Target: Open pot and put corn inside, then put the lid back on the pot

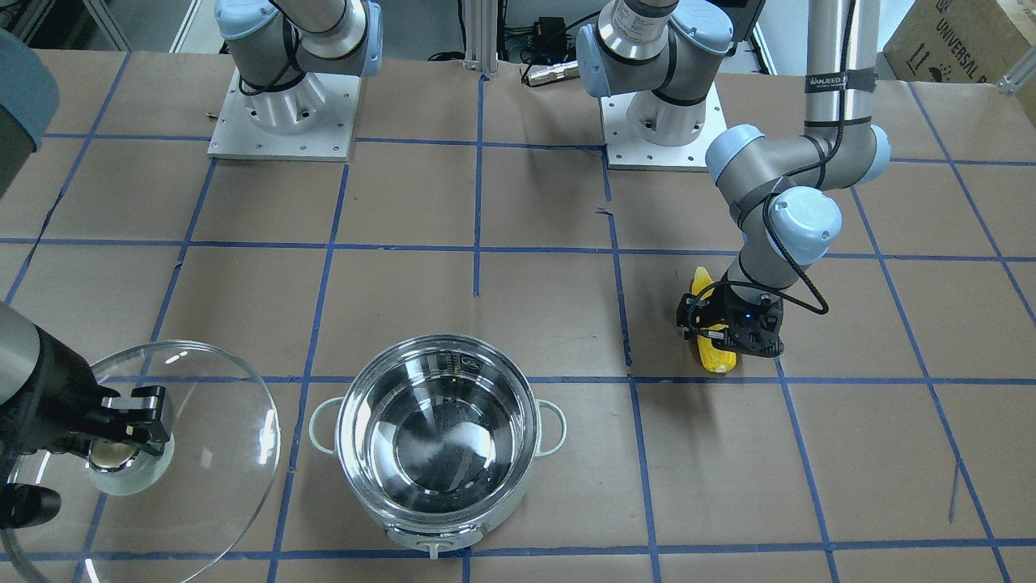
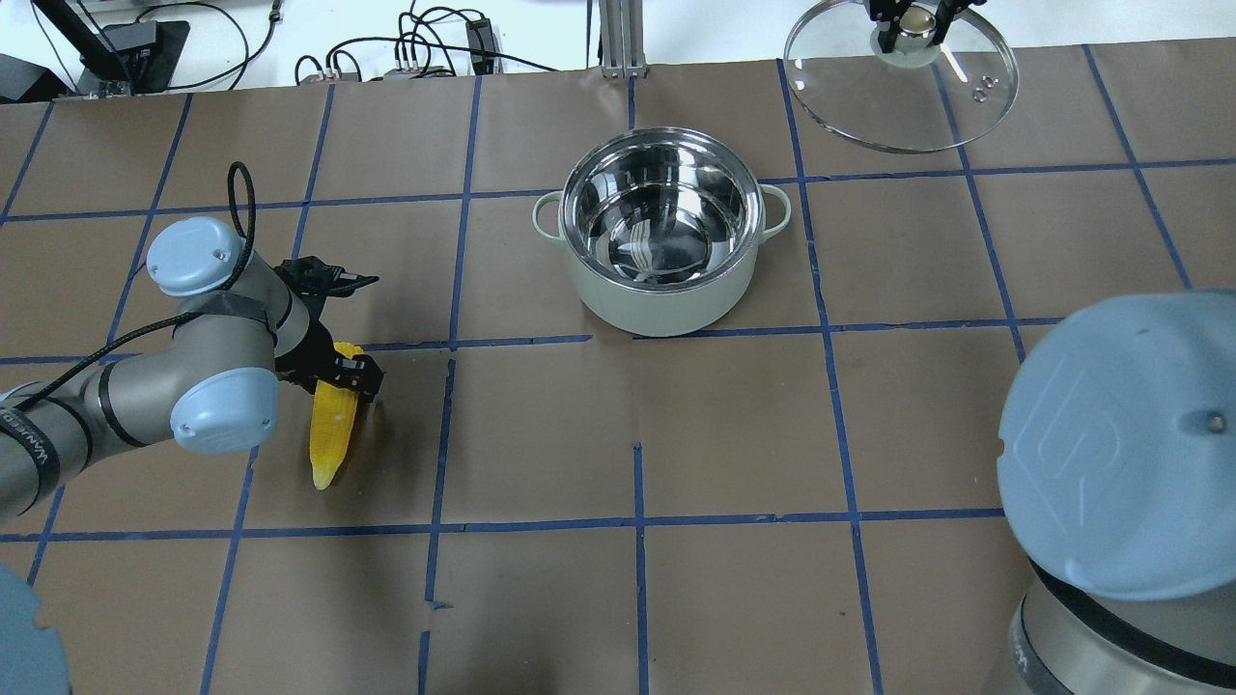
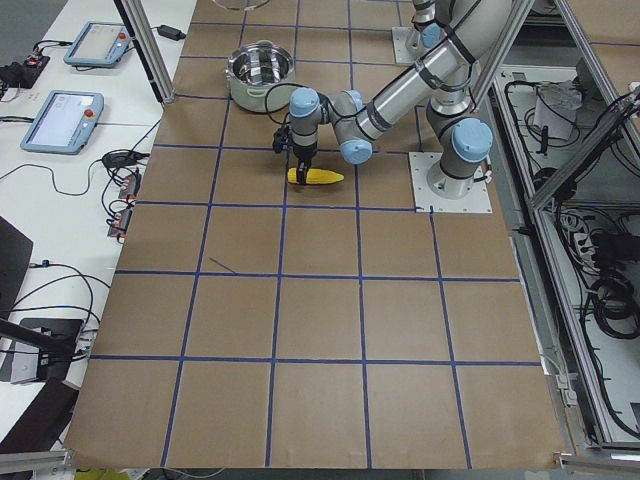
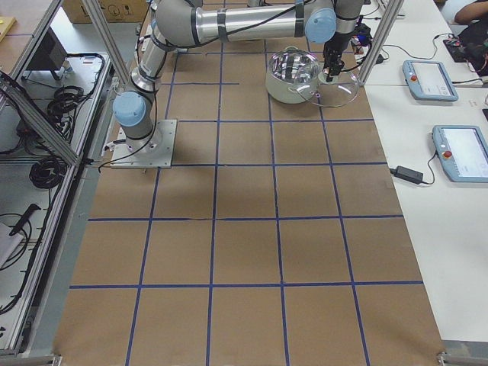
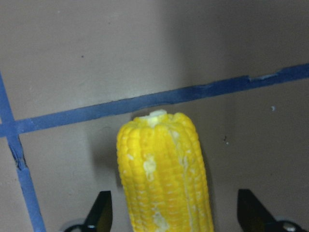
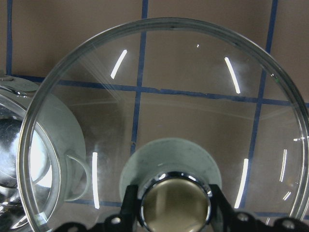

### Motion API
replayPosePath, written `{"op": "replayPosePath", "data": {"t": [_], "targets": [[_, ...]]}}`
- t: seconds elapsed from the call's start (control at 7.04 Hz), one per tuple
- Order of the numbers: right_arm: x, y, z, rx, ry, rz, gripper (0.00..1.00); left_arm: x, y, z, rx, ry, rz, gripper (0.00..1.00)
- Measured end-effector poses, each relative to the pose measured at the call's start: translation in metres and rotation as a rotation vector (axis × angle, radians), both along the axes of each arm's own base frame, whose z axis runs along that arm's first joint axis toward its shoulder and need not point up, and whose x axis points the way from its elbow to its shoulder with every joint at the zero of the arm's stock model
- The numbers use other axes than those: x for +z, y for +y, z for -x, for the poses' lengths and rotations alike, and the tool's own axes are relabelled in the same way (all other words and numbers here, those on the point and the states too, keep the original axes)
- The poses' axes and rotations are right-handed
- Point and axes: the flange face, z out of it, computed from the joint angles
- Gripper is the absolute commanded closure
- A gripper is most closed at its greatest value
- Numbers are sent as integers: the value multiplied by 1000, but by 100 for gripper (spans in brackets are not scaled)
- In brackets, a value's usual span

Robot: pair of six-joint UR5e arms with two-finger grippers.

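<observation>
The pot (image 2: 666, 299) stands open, with nothing inside, at the table's far middle; it also shows in the front view (image 1: 438, 341). The yellow corn (image 2: 331, 425) lies flat on the table on my left side. My left gripper (image 2: 340, 372) is low over the corn's thick end. In the left wrist view the corn (image 5: 164, 174) lies between the open fingers (image 5: 101, 210), with gaps on both sides. My right gripper (image 2: 908, 19) is shut on the knob of the glass lid (image 2: 898, 97) and holds it beside the pot; the lid also shows in the right wrist view (image 6: 183, 106).
Brown paper with a blue tape grid covers the table. The two arm bases (image 1: 283, 113) (image 1: 664, 121) stand at my edge. Cables (image 2: 415, 53) lie beyond the far edge. Touch panels (image 3: 65, 120) sit on a side bench past the pot.
</observation>
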Motion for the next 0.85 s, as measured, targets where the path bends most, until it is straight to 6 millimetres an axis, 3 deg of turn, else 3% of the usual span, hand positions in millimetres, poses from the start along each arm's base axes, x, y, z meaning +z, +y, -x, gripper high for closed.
{"op": "replayPosePath", "data": {"t": [0.43,0.71,0.85], "targets": [[-3,-1,22,-29,-2,-14,95,10,-6,7,86,-2,2,74],[-3,-1,24,-33,-5,-20,95,36,-19,18,141,16,3,74],[-3,-1,24,-34,-6,-20,95,58,-34,32,159,22,1,74]]}}
